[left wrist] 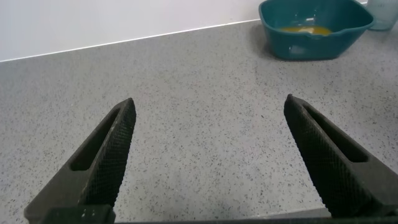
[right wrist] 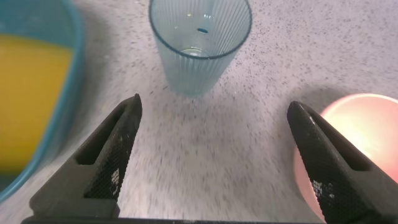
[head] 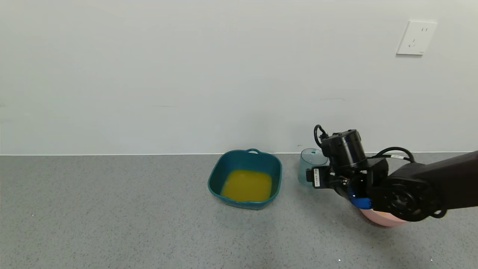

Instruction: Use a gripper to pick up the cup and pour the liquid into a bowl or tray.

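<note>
The translucent blue-green ribbed cup (head: 309,164) stands upright and empty on the counter, right of the teal basin (head: 224,168). The basin holds orange-yellow liquid (head: 247,185). My right gripper (right wrist: 212,107) is open and empty, just short of the cup (right wrist: 199,43), not touching it; the basin with its liquid (right wrist: 28,93) lies to one side. In the head view the right arm's wrist (head: 343,149) hides the fingers. My left gripper (left wrist: 210,106) is open and empty over bare counter, far from the basin (left wrist: 314,28); it is out of the head view.
A round pink bowl (head: 381,218) sits under the right arm, also in the right wrist view (right wrist: 364,143). The wall runs close behind the basin and cup. Grey speckled counter (head: 112,209) stretches to the left and front.
</note>
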Tool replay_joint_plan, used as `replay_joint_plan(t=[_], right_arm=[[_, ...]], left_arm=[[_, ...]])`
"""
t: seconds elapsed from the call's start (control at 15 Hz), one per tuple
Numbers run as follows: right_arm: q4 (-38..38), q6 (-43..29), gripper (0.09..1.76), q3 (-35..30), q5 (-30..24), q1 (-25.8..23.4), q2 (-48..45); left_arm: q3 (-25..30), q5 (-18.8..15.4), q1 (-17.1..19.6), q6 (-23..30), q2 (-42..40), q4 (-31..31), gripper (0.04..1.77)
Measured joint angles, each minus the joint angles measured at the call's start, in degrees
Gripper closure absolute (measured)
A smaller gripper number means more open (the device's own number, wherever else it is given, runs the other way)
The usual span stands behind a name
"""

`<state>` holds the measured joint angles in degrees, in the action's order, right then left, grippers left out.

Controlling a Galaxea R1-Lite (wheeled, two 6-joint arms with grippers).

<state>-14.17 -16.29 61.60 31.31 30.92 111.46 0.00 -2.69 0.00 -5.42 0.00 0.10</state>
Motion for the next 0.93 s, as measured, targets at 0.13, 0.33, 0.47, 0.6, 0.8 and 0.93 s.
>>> replay_joint_plan(t=[0.13, 0.33, 0.47, 0.6, 0.8, 0.93], right_arm=[[3.78, -0.13, 0.15, -2.1, -2.06, 0.95, -6.63], [10.01, 0.55, 0.15, -6.03, -5.99, 2.84, -17.63], [14.49, 1.93, 0.15, -8.94, -9.18, 4.12, -25.3], [16.62, 5.55, 0.15, -12.09, -13.26, 4.72, -32.99], [20.07, 10.45, 0.15, -16.18, -17.92, 4.47, -44.87], [25.58, 11.43, 0.15, -17.42, -18.85, 3.78, -52.7]], left_arm=[[0.0, 0.0, 0.0, 0.0, 0.0, 0.0, 0.09], [0.0, 0.0, 0.0, 0.0, 0.0, 0.0, 0.09], [0.0, 0.0, 0.0, 0.0, 0.0, 0.0, 0.09], [0.0, 0.02, 0.0, 0.0, 0.0, 0.0, 0.09], [0.0, 0.0, 0.0, 0.0, 0.0, 0.0, 0.09], [0.0, 0.0, 0.0, 0.0, 0.0, 0.0, 0.09]])
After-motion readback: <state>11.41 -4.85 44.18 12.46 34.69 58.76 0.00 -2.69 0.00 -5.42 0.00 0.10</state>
